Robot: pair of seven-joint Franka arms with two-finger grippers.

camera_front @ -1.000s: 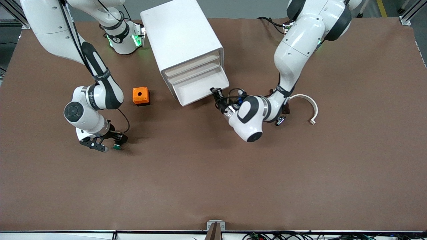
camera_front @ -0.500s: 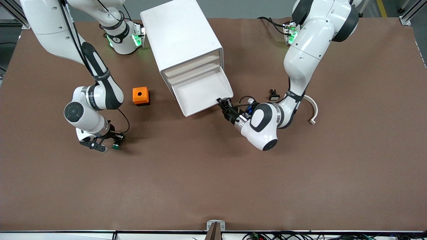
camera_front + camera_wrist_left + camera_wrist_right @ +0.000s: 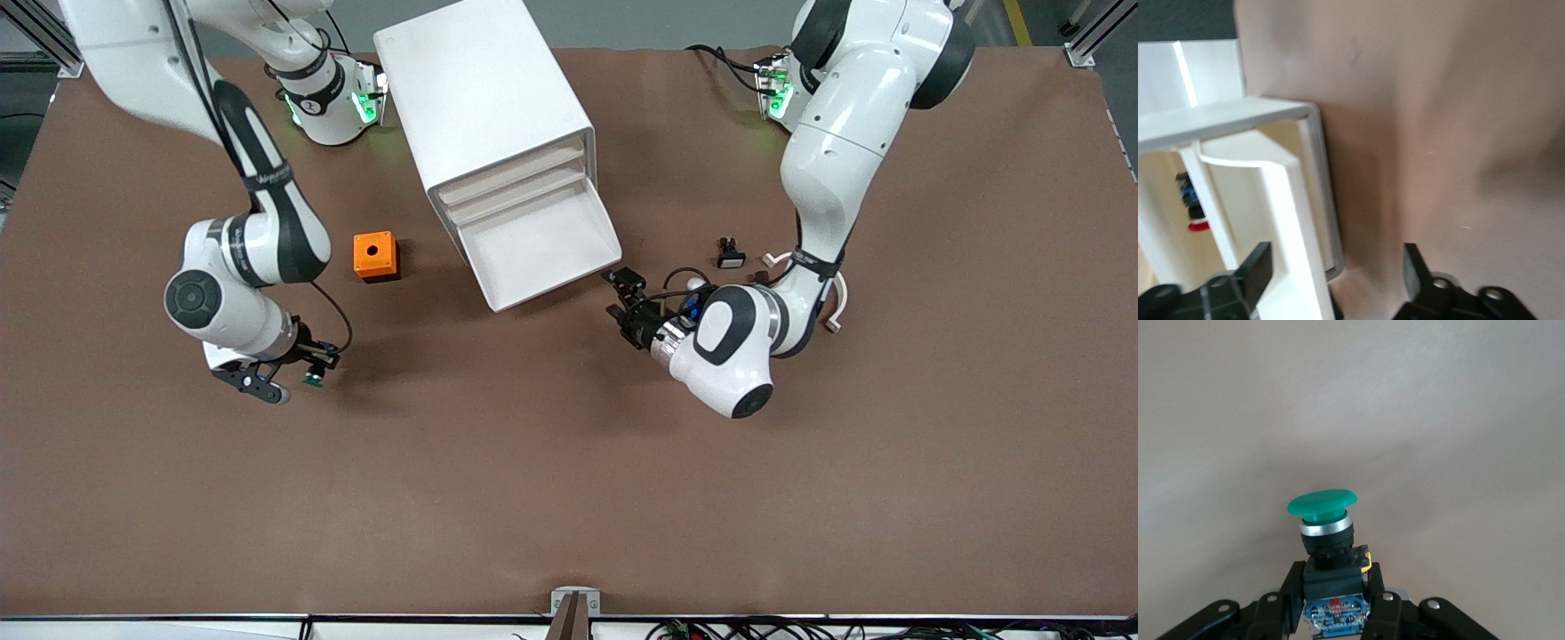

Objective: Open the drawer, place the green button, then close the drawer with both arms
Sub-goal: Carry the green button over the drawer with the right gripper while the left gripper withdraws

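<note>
The white cabinet (image 3: 484, 98) has its lowest drawer (image 3: 542, 240) pulled out, with a red-capped button showing inside. My left gripper (image 3: 625, 298) is open just off the drawer's front corner, at the left arm's end of it. In the left wrist view that corner of the drawer (image 3: 1295, 193) shows between the spread fingers of the left gripper (image 3: 1337, 263). My right gripper (image 3: 302, 373) is low over the table toward the right arm's end, shut on the button (image 3: 312, 380). The right wrist view shows the button's green cap (image 3: 1321, 504) and my right gripper (image 3: 1333, 579) clamped on its black-blue body.
An orange cube with a hole (image 3: 375, 255) sits between the right arm and the cabinet. A black switch with a white face (image 3: 730, 256) and a white curved piece (image 3: 837, 293) lie by the left arm's forearm.
The left gripper pulled the drawer farther out, then opened, let go of it and drew back from it. The right gripper shut on the button and rose slightly.
</note>
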